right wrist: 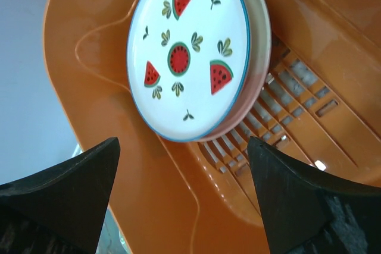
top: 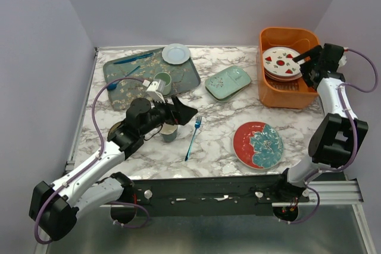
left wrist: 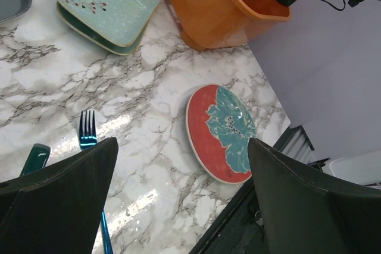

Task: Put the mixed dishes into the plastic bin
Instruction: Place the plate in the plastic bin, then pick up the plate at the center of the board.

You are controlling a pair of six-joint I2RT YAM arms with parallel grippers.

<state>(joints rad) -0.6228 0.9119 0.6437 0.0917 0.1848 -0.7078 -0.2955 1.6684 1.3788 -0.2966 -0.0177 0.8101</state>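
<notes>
Hovering over the orange bin [top: 269,96] at the far right corner, right gripper [right wrist: 181,144], jaws wide apart, holding nothing. Directly below it: watermelon plate [top: 281,60] on top of a stack of plates already inside the bin.

Left gripper [left wrist: 181,141] also spread wide and empty, high over the middle of the counter [top: 220,117], near a teal fork [top: 193,138] and a cup [top: 169,132].

Dishes not yet in the bin: red plate with a teal flower [top: 258,144] near the front edge; pale-green divided dish [top: 228,82] just left of the bin; small pale plate [top: 176,53] and green mug [top: 162,80] on the floral tray [top: 128,78].

Risks, as I judge them:
- Flower plate lies flat, close to the edge. A finger pushing under its rim could slide it off the counter.
- Stack sits to one side of the bin. A dish dropped onto it from height may chip or tip the pile.
- Both arms reaching for the middle together could collide.

Surface: glossy white marble pattern with grey veins, glare patches, likely slick. Plain lilac walls close in on three sides.
</notes>
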